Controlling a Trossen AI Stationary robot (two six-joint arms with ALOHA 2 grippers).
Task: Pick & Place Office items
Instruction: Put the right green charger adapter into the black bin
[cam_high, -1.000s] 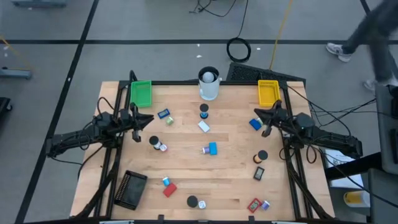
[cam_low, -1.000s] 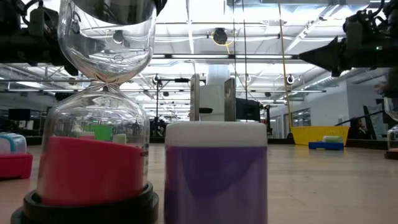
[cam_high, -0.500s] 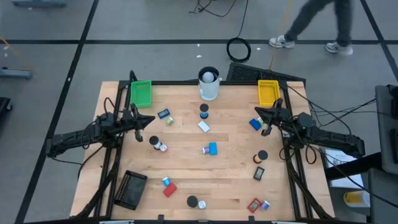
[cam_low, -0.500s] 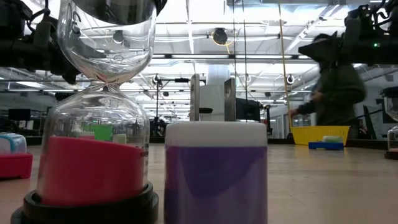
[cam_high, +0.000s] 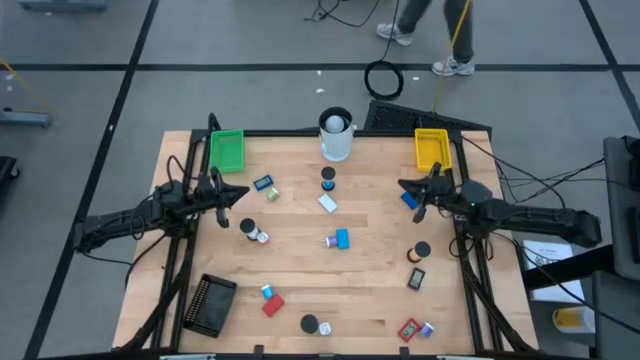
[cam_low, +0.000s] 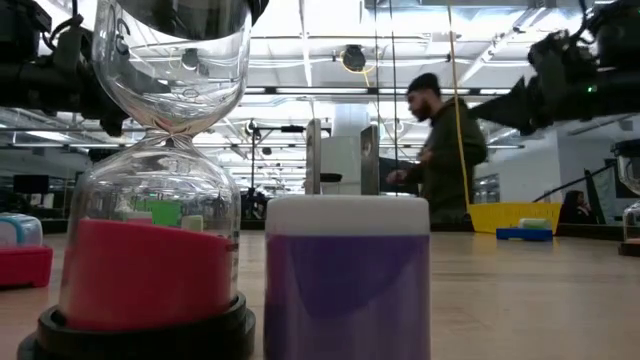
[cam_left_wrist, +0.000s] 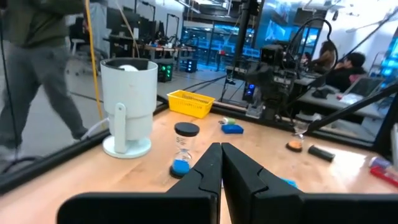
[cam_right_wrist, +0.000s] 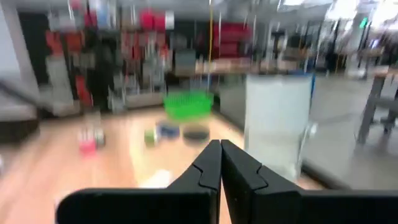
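Left claw (cam_high: 222, 207): closed on nothing, held above the worktop (cam_high: 370, 270) near its left edge, toward the far side.
Right claw (cam_high: 410, 198): pinched shut and empty, over the right side, just beside the blue block (cam_high: 409, 200) below the yellow tray (cam_high: 431, 149).
Office items: scattered loose across the worktop, none in a tray yet; a small hourglass (cam_high: 328, 179) stands near the far middle by the white cup (cam_high: 336, 135), another hourglass stands at the near edge, a red block (cam_high: 272, 305) near the black tray (cam_high: 209, 305).
Handling, by my reckoning: all light and rigid; blocks look easy to take across flat sides.
Care: each hourglass looks like glass, tippy and slick; hold its dark base, gently.
Next: the claw must open first.
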